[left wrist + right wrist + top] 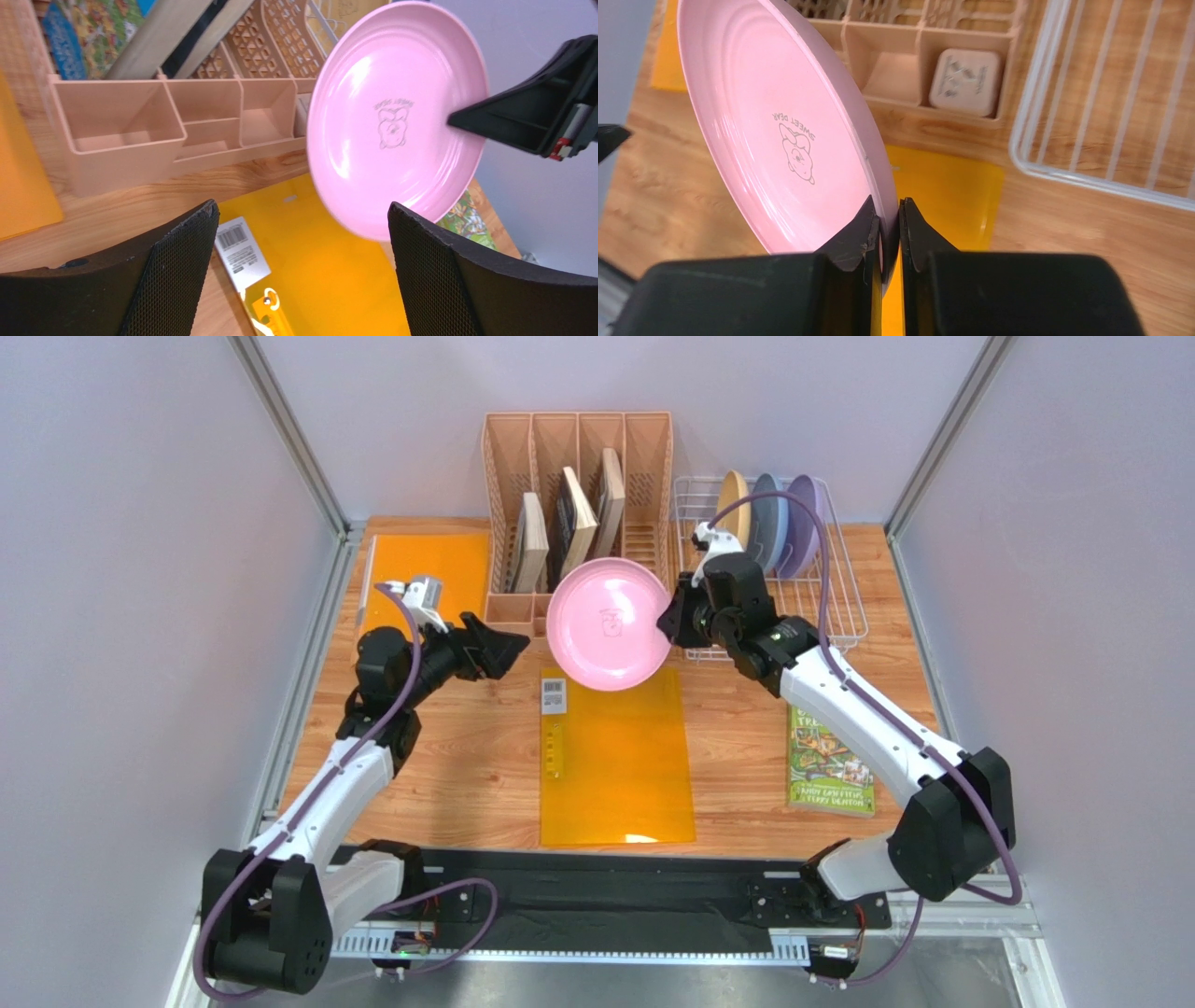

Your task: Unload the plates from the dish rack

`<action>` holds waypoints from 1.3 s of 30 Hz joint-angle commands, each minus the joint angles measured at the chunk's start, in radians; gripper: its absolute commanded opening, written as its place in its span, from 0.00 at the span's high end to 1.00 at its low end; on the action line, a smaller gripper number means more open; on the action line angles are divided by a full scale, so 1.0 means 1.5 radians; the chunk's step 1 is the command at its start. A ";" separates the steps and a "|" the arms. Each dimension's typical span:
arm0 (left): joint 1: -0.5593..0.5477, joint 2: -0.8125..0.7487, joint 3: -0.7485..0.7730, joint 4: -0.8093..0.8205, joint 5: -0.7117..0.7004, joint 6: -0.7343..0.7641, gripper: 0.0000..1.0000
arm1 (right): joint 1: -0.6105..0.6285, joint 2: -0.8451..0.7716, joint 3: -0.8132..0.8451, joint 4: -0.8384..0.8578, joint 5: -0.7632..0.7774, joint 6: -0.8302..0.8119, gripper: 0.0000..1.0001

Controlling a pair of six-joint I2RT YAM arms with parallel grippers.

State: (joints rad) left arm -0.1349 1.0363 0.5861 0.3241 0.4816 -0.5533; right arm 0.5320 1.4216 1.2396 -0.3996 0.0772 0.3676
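Your right fingers are clamped on the rim of the pink plate, one finger on each face, and the plate hangs in the air tilted up on edge. From above, it sits just in front of the pink slotted organizer, over the far end of the orange sheet that lies on the wooden surface. It is outside the dish rack, to the rack's left. Its printed centre mark faces your left arm.

Your left fingers are spread wide apart and hold nothing. They point at the plate from its left, near it but not touching.

In the white wire rack at the back right, three plates stand upright side by side: the cream-yellow plate, the light blue plate and the lavender plate.

A colourful book lies flat on the surface in front of the rack, under your right arm.
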 commanded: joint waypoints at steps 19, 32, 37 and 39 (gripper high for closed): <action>-0.058 0.003 -0.080 0.107 -0.053 -0.037 1.00 | 0.021 0.006 -0.049 0.124 -0.240 0.094 0.53; -0.058 -0.362 -0.124 -0.493 -0.526 -0.147 1.00 | -0.031 -0.054 -0.008 -0.018 0.094 -0.020 0.22; -0.058 -0.436 -0.174 -0.555 -0.582 -0.203 1.00 | -0.092 -0.079 -0.004 -0.021 0.133 -0.031 0.22; -0.058 -0.433 -0.185 -0.569 -0.588 -0.227 1.00 | -0.104 -0.083 0.002 -0.021 0.148 -0.036 0.22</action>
State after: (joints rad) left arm -0.2230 0.3996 0.3294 -0.4225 -0.3042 -0.7830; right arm 0.4160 1.3437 1.1858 -0.4332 0.2012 0.3504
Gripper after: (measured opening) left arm 0.047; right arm 0.778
